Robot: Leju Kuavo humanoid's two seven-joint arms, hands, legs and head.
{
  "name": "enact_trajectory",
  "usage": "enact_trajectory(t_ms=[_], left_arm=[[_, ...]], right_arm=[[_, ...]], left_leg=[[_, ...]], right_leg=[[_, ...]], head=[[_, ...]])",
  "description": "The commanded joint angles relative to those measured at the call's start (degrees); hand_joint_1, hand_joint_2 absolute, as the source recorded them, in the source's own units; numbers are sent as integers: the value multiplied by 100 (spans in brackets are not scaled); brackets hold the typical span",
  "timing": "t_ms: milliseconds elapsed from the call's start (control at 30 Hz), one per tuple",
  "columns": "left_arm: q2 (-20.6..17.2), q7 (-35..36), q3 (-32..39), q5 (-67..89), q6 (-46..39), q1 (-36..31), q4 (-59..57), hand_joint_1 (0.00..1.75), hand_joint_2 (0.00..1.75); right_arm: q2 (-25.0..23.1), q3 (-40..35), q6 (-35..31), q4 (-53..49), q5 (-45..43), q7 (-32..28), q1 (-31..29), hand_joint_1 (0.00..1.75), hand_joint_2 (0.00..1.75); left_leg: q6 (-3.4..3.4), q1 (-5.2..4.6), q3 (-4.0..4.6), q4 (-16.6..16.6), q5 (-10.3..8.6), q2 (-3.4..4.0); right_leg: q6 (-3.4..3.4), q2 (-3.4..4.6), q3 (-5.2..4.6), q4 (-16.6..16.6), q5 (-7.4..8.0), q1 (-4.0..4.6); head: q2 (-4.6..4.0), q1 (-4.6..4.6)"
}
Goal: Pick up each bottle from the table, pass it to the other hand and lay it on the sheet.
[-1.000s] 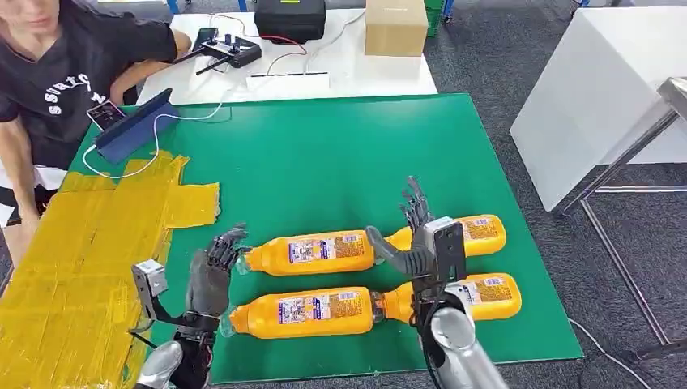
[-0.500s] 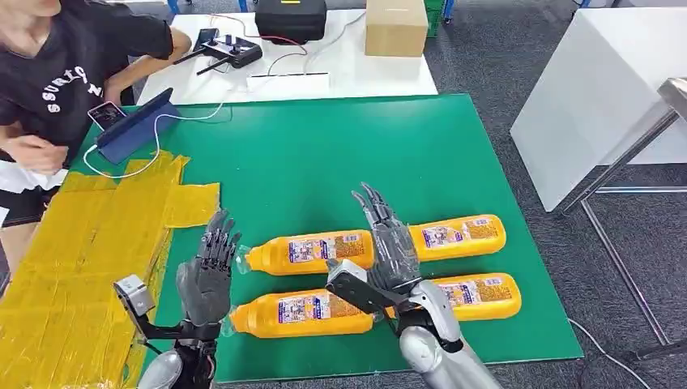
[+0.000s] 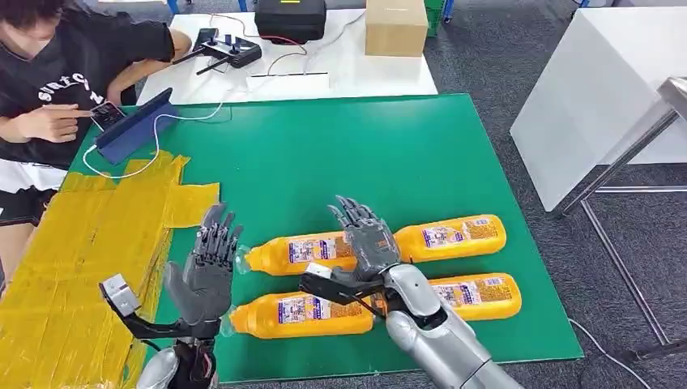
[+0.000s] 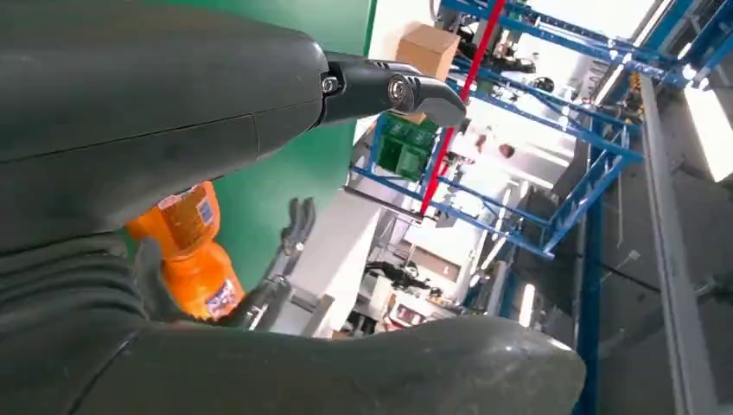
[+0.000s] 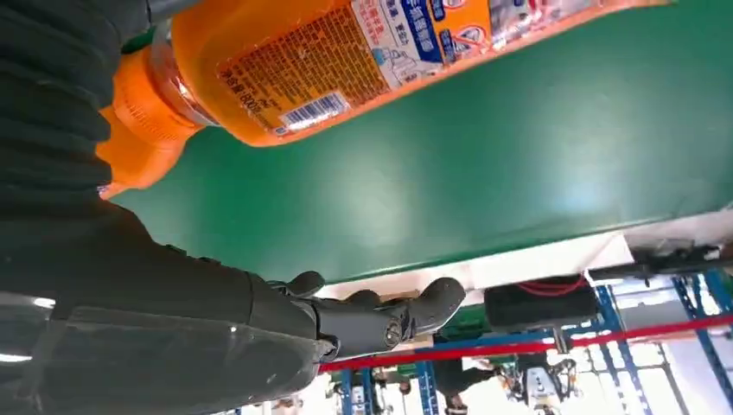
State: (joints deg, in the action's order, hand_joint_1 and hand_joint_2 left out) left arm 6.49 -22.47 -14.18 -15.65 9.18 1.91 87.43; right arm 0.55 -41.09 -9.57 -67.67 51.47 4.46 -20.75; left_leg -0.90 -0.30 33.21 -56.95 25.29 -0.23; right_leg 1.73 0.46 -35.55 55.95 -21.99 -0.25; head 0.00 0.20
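Four orange bottles (image 3: 308, 253) lie on the green desk (image 3: 340, 154), beside the yellow sheet (image 3: 73, 259). The right hand (image 3: 366, 243) hovers over them, fingers (image 3: 350, 212) spread, holding nothing. The left hand (image 3: 202, 275) is up near the bottle caps, fingers apart, empty

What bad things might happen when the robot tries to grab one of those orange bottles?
The four bottles lie close together, so the right robot hand, spread above them, might knock a neighbor and send it rolling. The front bottle lies near the green table's edge and could roll off. The left robot hand is open beside the caps.
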Motion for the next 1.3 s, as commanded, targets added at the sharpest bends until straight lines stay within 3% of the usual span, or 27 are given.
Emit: enact_trajectory(t_ms=[33,133,667,967,1000,1233,1300], left_arm=[[120,81,82,-11,225,-115,-138,0,0],[155,89,9,-121,343,-245,-245,0,0],[199,-7,-453,-377,550,-599,-424,0,0],[187,-9,-524,-402,561,-642,-469,0,0],[187,-9,-524,-402,561,-642,-469,0,0],[187,-9,-524,-402,561,-642,-469,0,0],[187,-9,-524,-402,561,-642,-469,0,0]], right_arm=[[-189,-401,199,1587,237,178,-866,0,175],[-450,-350,232,2365,197,-32,-1278,0,175],[-901,-303,997,3790,-439,-854,-2223,0,175],[-967,-355,1177,3982,-512,-953,-2319,0,175],[-967,-355,1177,3982,-512,-953,-2319,0,175],[-967,-355,1177,3982,-512,-953,-2319,0,175],[-967,-355,1177,3982,-512,-953,-2319,0,175]], left_leg=[[7,4,-28,2,12,14],[6,2,-25,2,9,18],[9,2,-28,-1,6,3],[7,1,-21,2,3,-3],[15,10,-51,-2,19,-1],[5,0,-14,0,0,-1],[12,7,-41,-4,14,-3]], right_leg=[[-1,10,25,-4,-7,5],[-1,13,21,-3,-2,3],[-1,-3,25,1,-7,3],[-1,-7,19,-3,-5,2],[-4,-9,51,-3,-19,11],[0,-5,12,-1,-2,1],[-2,-11,42,0,-15,9]], head=[[0,2],[0,2],[2,0],[0,0],[0,0],[0,2],[0,2]])
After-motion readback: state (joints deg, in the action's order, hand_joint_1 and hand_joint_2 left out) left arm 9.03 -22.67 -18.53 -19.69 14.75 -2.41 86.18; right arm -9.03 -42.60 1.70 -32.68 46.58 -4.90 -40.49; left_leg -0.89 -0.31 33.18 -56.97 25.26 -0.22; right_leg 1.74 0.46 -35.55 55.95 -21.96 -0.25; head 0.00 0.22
